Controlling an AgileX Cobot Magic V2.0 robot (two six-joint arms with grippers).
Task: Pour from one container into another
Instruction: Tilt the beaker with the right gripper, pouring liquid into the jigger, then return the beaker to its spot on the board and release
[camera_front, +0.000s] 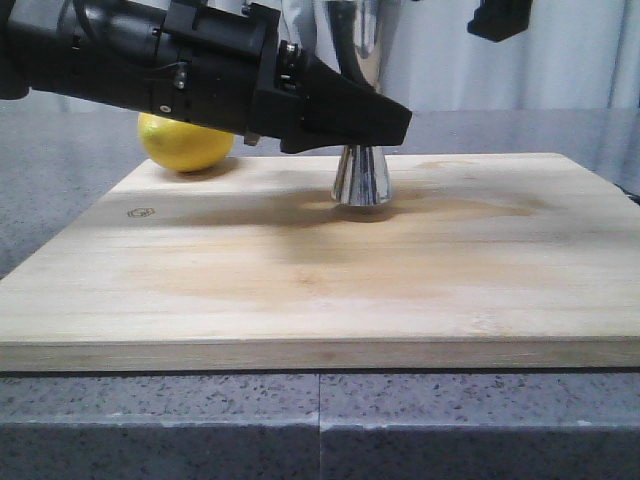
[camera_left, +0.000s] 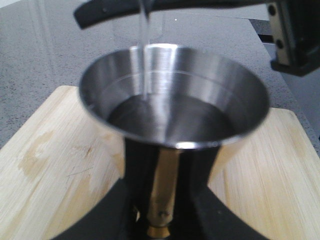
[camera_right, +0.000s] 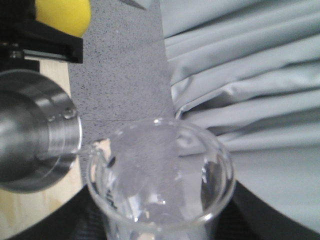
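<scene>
The tall shiny steel jigger (camera_front: 362, 176) stands upright on the pale wooden board (camera_front: 320, 290). The left gripper (camera_left: 161, 210) is clamped around its thin gold waist. A thin stream of water (camera_left: 145, 55) falls into its cup from the small clear glass beaker (camera_right: 160, 185), tipped above it in the right gripper's (camera_right: 165, 227) grasp. A yellow lemon (camera_front: 185, 143) sits behind.

Matte black left arm (camera_front: 150, 55), blocky housing, tapered black end effector (camera_front: 345, 112).
</scene>
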